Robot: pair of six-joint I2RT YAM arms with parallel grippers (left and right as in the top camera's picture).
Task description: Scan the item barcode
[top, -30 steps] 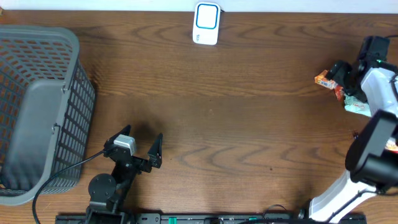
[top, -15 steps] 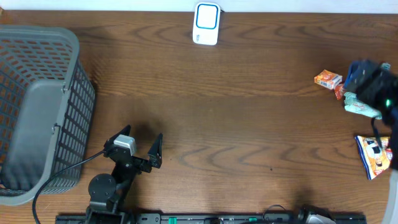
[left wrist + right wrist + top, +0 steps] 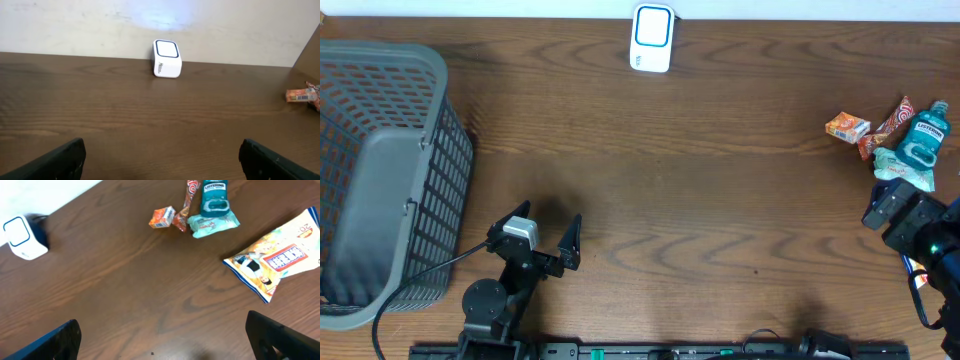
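Lying clustered right: orange packet (image 3: 846, 127), mouthwash bottle (image 3: 923, 135); scanner (image 3: 652, 37) rear, basket (image 3: 451, 172) left.

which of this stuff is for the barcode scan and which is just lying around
For the job: white scanner, orange box, red wrapper, mouthwash bottle, snack bag (any could be the item).
Just lying about, likely: grey mesh basket.

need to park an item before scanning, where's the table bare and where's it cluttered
Bare: the middle of the table, between the basket on the left, the scanner at the far edge and the orange box on the right. Crowded: the right edge, where that box, a candy wrapper, a mouthwash bottle and a snack bag cluster.
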